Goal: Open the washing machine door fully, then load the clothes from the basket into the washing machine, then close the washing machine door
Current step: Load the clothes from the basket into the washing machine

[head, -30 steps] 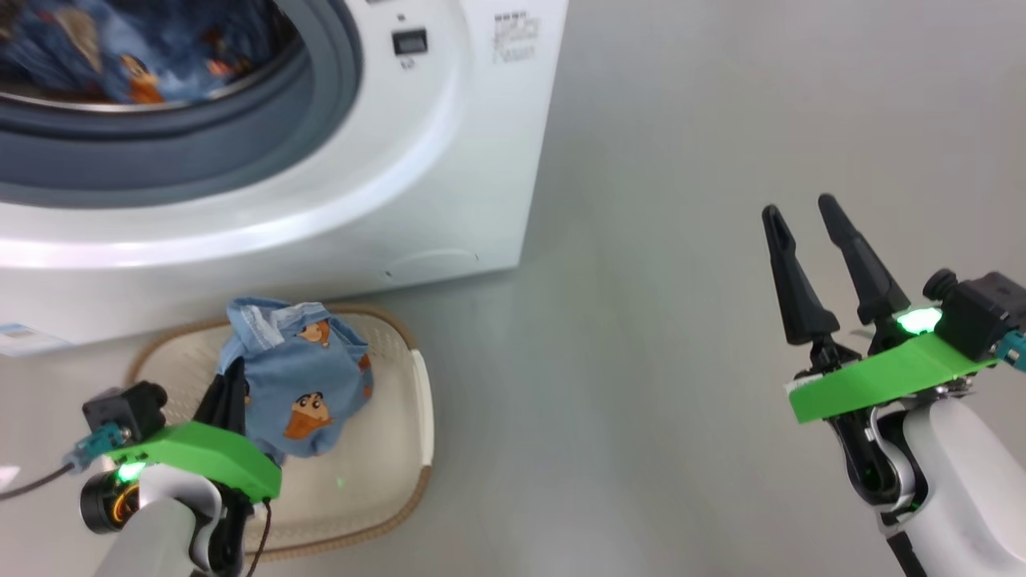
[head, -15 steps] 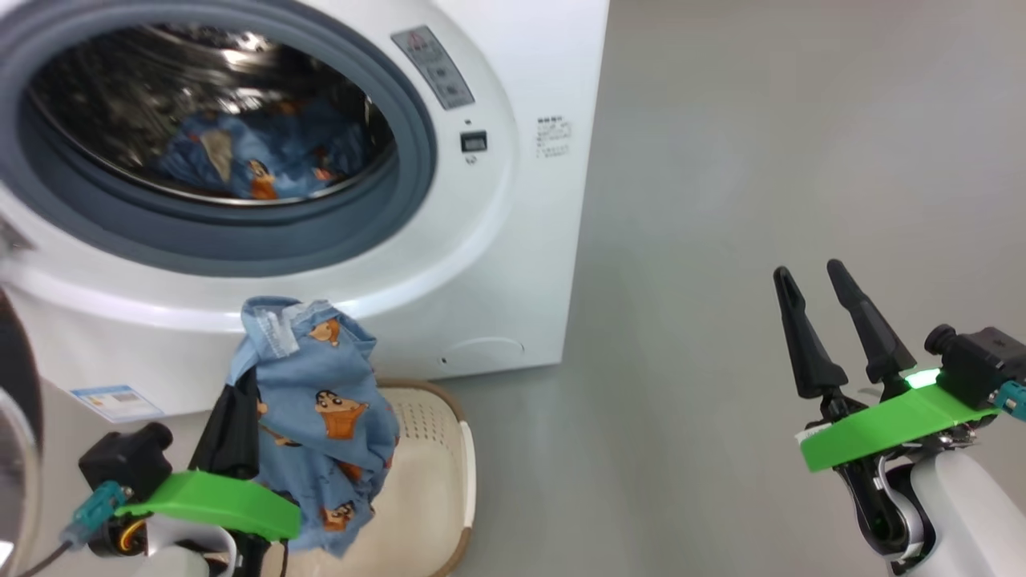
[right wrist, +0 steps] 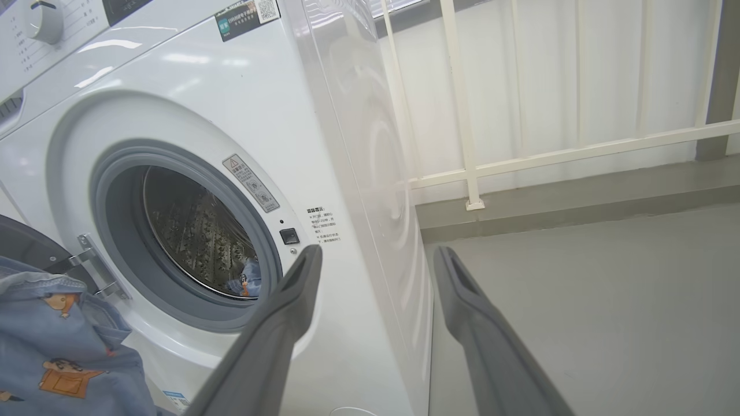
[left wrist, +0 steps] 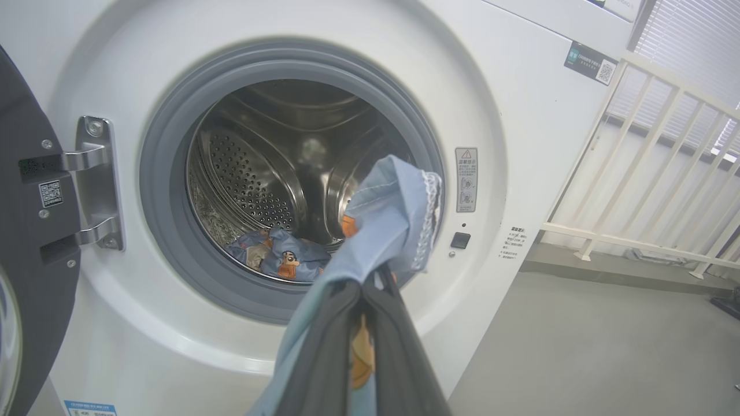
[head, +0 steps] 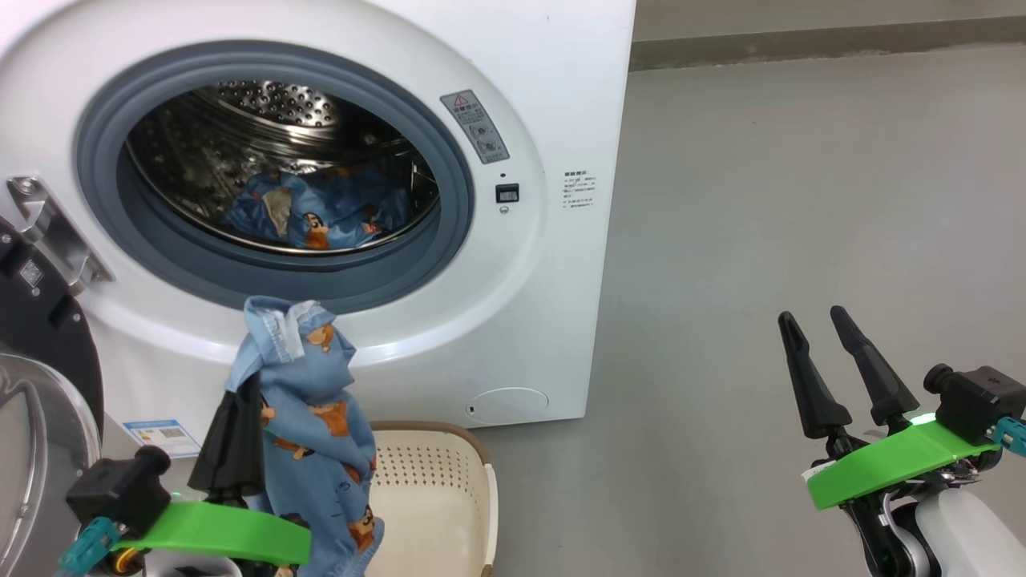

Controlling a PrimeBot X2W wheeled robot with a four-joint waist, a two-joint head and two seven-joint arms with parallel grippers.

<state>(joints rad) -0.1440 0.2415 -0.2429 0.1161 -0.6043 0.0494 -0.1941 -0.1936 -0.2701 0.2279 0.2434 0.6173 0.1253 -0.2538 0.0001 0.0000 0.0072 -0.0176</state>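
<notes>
The white washing machine (head: 553, 96) stands open, and its black-rimmed door (head: 40, 336) is swung out at the far left. Light blue printed clothes (head: 313, 216) lie inside the steel drum. My left gripper (head: 247, 386) is shut on another blue garment (head: 313, 425), which hangs above the cream basket (head: 437, 489), below the drum opening. In the left wrist view the garment (left wrist: 393, 214) bunches over my closed fingers (left wrist: 324, 346) in front of the opening. My right gripper (head: 830, 353) hangs open over the floor to the right, holding nothing.
The door's metal hinge (left wrist: 95, 179) is at the opening's left side. A white railing (right wrist: 520, 156) runs behind the machine on the right. Grey floor (head: 801, 200) stretches right of the machine.
The head camera has tilted up, so the whole drum opening shows. My left gripper has lifted the blue garment out of the basket towards the machine's front. The right gripper has stayed open.
</notes>
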